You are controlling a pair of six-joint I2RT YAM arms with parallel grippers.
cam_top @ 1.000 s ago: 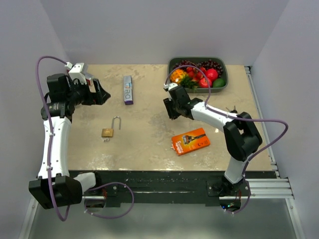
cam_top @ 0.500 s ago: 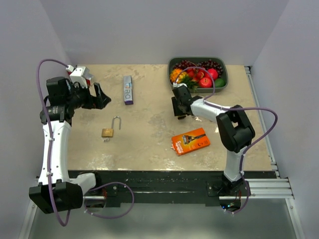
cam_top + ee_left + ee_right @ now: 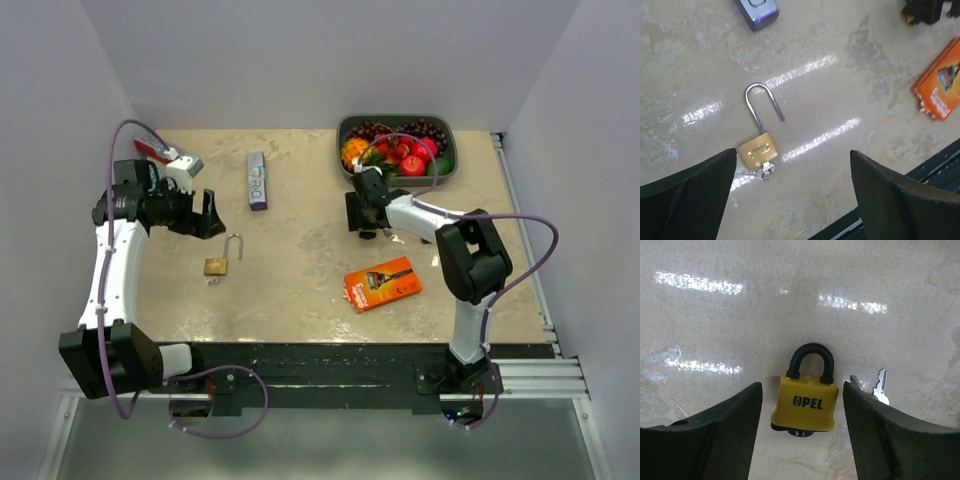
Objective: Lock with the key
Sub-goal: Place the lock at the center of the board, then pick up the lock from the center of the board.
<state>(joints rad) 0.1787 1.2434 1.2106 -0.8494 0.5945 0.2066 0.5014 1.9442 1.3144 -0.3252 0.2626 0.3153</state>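
overhead, left gripper (image 3: 792, 170) hung spread wide above brass padlock (image 3: 756, 150) on bench (image 3: 840, 90); shackle open, key (image 3: 766, 172) at its base. right gripper (image 3: 802, 385) spread, straddled yellow padlock (image 3: 806, 402) without contact; shackle down, loose key (image 3: 881, 387) just beside.

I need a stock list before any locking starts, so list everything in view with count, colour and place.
brass padlock: 1, gold, silver shackle swung open, left part of table
small key: 1, silver, at the brass padlock's base
yellow padlock: 1, yellow, black shackle closed, mid-table
loose key: 1, silver, beside yellow padlock
box: 1, purple and silver, far side
razor pack: 1, orange, near right
tray: 1, dark, far right
fruit: several, red, orange, green, purple, in tray
table: 1, beige
left claw: 1, black, open, above brass padlock
right claw: 1, black, open, straddling yellow padlock
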